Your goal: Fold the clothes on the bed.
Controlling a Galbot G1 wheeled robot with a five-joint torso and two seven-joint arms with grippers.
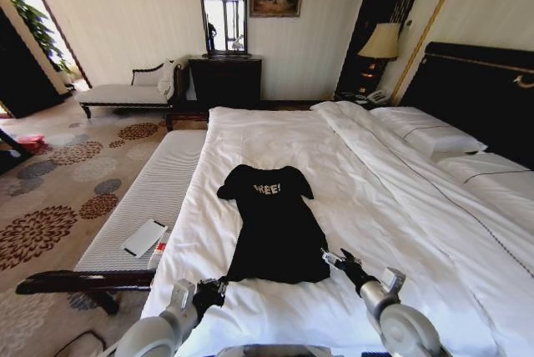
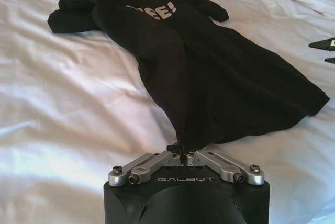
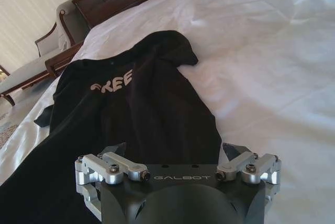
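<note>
The clothes are one black T-shirt [image 1: 275,223] with white lettering, spread flat in the middle of the white bed [image 1: 392,215], collar toward the far side. My left gripper [image 1: 219,287] sits at the near left hem corner; in the left wrist view its fingers [image 2: 180,152] are shut on that corner of the shirt [image 2: 209,77], which draws up to a point. Over the near right hem corner, my right gripper [image 1: 337,257] is open; the right wrist view has its fingertips [image 3: 175,150] spread just above the black shirt [image 3: 146,109].
A padded bench [image 1: 154,194] runs along the bed's left side, with a flat white object [image 1: 144,238] on it. Pillows [image 1: 434,133] and a dark headboard [image 1: 484,90] are on the right. A chaise longue [image 1: 125,94], dresser [image 1: 225,82] and lamp [image 1: 382,42] stand by the far wall.
</note>
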